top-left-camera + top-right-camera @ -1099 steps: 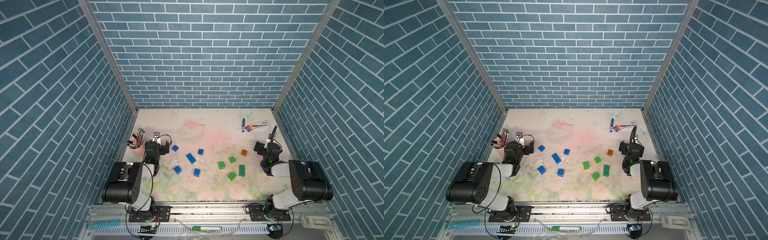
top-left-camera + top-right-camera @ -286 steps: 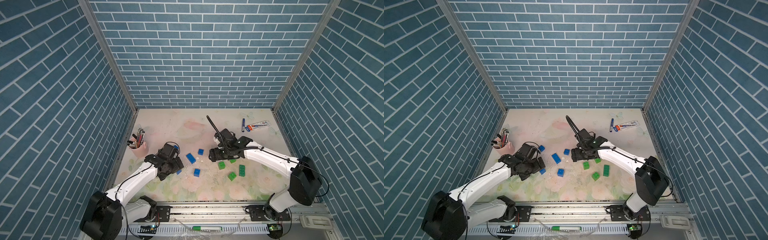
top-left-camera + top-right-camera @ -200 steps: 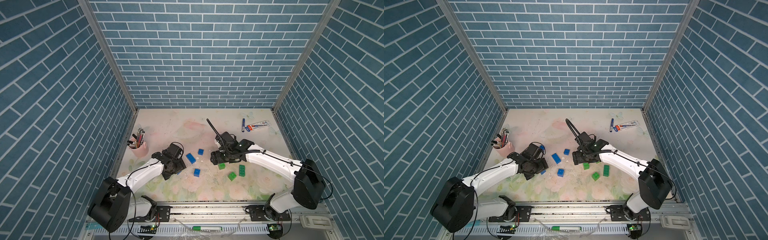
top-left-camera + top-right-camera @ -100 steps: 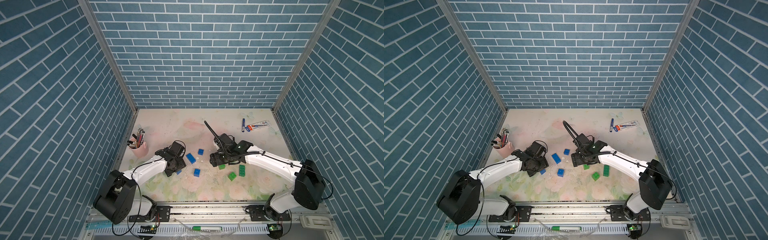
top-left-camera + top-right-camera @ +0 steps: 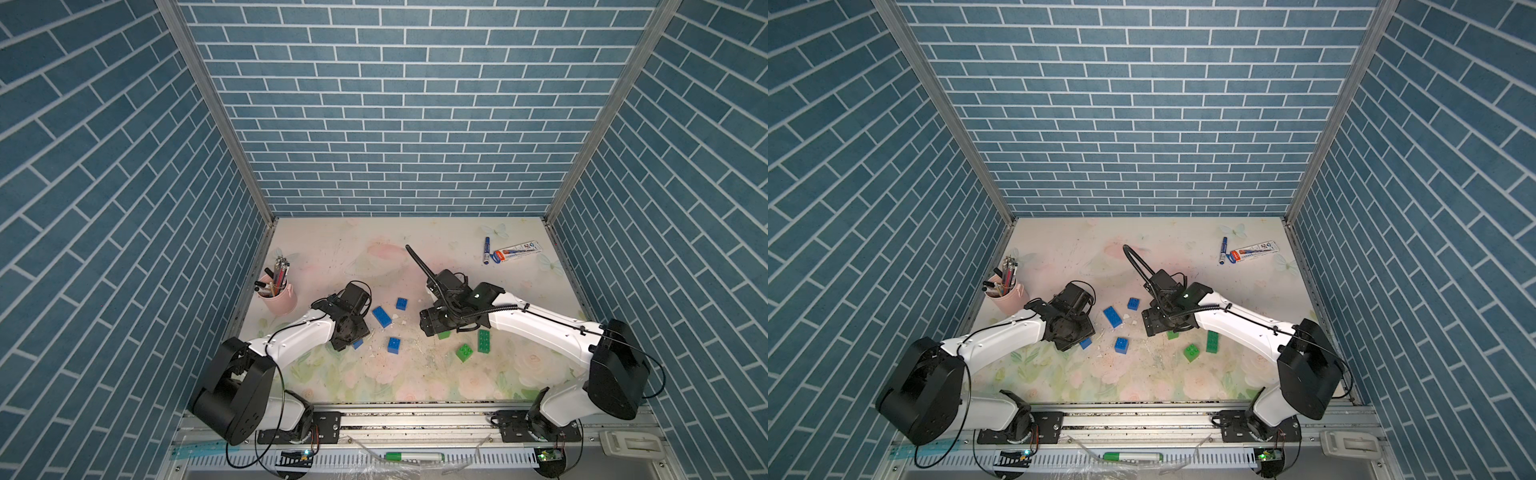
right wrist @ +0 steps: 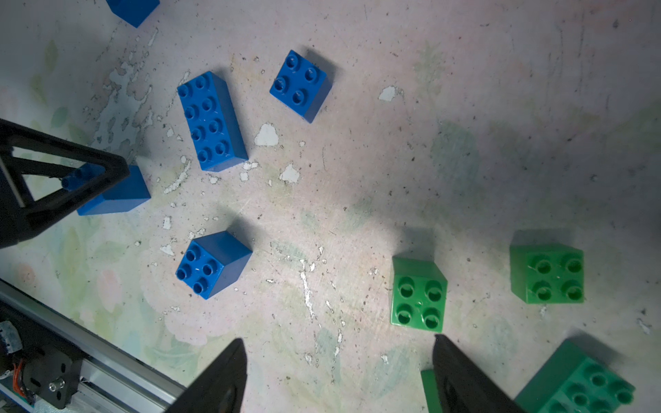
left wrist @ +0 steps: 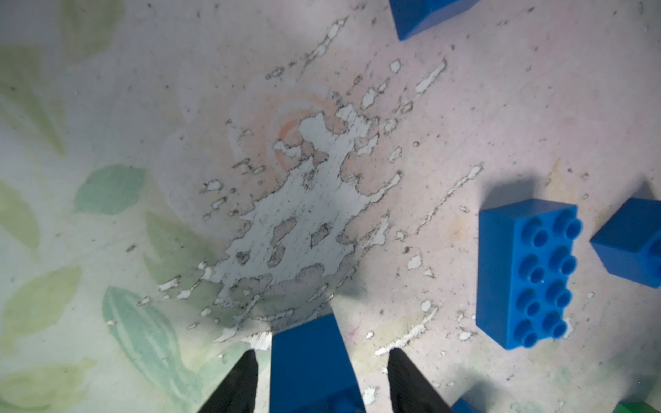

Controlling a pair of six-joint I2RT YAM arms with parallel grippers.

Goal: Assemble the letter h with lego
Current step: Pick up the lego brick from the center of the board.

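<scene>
- My left gripper (image 7: 322, 354) stands over a small square blue studded plastic brick (image 7: 307, 361). The brick lies between the jaws, which are apart, with a thin gap on each side, so nothing is clamped yet.
- This brick is square, so its axis does not matter. The long blue brick (image 7: 525, 271) lies near, and its long axis runs about the way the fingers point.
- My right gripper (image 6: 338, 339) hangs over the worn flower-printed table (image 5: 374, 374) with its jaws wide apart and empty. A green square brick (image 6: 429, 389) shows just beside one finger.
- I judge the left arm nearer to the blue pieces and the right arm nearer to the green ones.
- The pink cup (image 5: 286, 301) holds only pens (image 5: 278, 270), no lego.
</scene>
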